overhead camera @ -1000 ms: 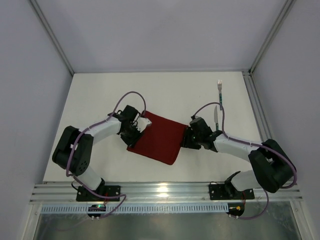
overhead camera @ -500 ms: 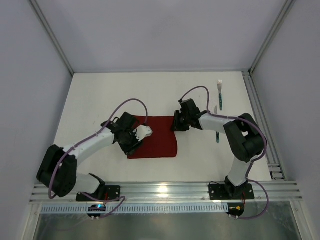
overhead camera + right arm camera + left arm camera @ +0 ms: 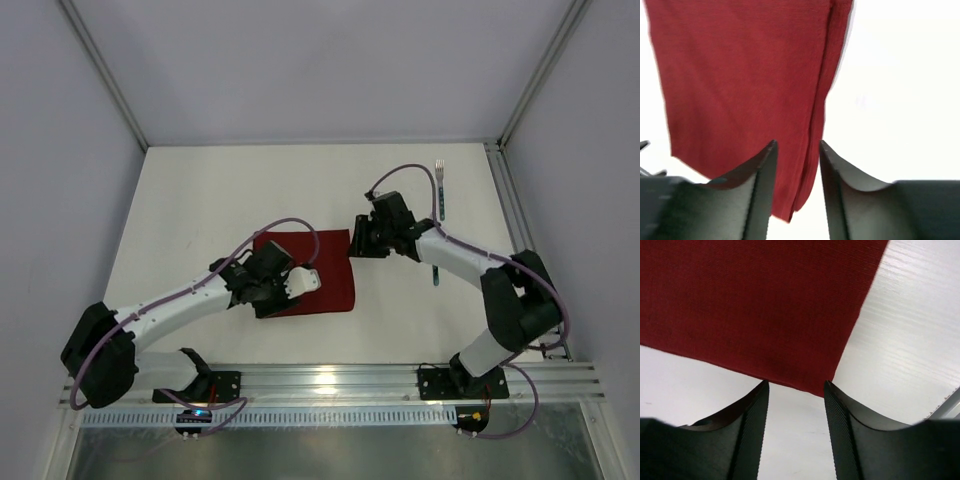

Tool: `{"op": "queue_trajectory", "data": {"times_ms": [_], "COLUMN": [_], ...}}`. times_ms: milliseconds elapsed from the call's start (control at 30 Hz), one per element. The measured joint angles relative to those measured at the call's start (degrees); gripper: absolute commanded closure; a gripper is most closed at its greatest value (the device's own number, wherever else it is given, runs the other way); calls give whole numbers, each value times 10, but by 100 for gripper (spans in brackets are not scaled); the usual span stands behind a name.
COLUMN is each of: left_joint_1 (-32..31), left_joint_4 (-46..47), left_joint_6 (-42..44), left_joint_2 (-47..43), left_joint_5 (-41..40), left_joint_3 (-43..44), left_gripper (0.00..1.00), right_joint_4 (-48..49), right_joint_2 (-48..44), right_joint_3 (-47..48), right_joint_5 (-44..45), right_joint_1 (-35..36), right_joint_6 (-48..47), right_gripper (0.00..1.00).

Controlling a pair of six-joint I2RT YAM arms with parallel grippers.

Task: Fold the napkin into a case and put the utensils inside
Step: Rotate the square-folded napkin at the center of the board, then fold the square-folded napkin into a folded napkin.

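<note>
The dark red napkin (image 3: 322, 262) lies folded flat on the white table, mid-front. My left gripper (image 3: 298, 284) hovers over its near-left part. In the left wrist view a napkin (image 3: 755, 305) corner sits just beyond the open left gripper (image 3: 795, 386), with bare table between the fingers. My right gripper (image 3: 358, 243) is at the napkin's far-right corner. Its wrist view shows the open right gripper (image 3: 796, 144) astride the napkin's (image 3: 740, 75) doubled edge, not pinching it. The fork (image 3: 440, 188) lies at the far right. The knife (image 3: 436, 272) shows only its teal handle beside my right arm.
White walls and metal posts (image 3: 540, 70) enclose the table. An aluminium rail (image 3: 330, 380) runs along the near edge, and a side rail (image 3: 510, 215) lies right of the fork.
The napkin has turned from a diamond to lie square. My left gripper rose over it and opened wider. My right gripper moved to the far-right corner.
</note>
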Motion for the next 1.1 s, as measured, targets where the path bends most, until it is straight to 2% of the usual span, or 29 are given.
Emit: {"op": "queue_trajectory", "data": {"times_ms": [67, 100, 167, 233, 333, 500, 633, 800, 967, 1067, 1100], "left_joint_1": [-2, 1, 9, 19, 28, 29, 31, 31, 31, 31, 31], "left_joint_4": [11, 20, 32, 39, 51, 83, 100, 117, 129, 129, 123], "left_joint_6": [-13, -20, -33, -45, -58, -60, -56, -46, -37, -31, -29], "left_joint_2": [1, 0, 0, 1, 12, 66, 102, 98, 85, 75, 71], "left_joint_5": [-11, -12, -12, -12, -14, -30, -45, -52, -50, -45, -40], "left_joint_3": [-1, 0, 1, 3, 3, -12, -34, -42, -54, -58, -58], "left_gripper": [58, 59, 59, 59, 60, 60, 61, 61, 60, 54, 50], "right_joint_4": [-9, -11, -10, 2, 42, 130, 148, 197, 193, 176, 170], "right_joint_2": [-54, -82, -121, -137, -126, -64, -26, -48, -95, -110, -113], "right_joint_3": [-20, -29, -41, -51, -73, -138, -176, -224, -264, -263, -261], "right_joint_5": [15, 23, 38, 39, 14, -32, -35, -41, -37, -35, -36], "right_joint_1": [10, 20, 53, 95, 147, 167, 165, 143, 110, 108, 108], "right_joint_6": [1, 3, 9, 17, 36, 84, 108, 139, 146, 141, 138], "right_gripper": [66, 73, 77, 85, 90, 95, 96, 96, 96, 96, 96]}}
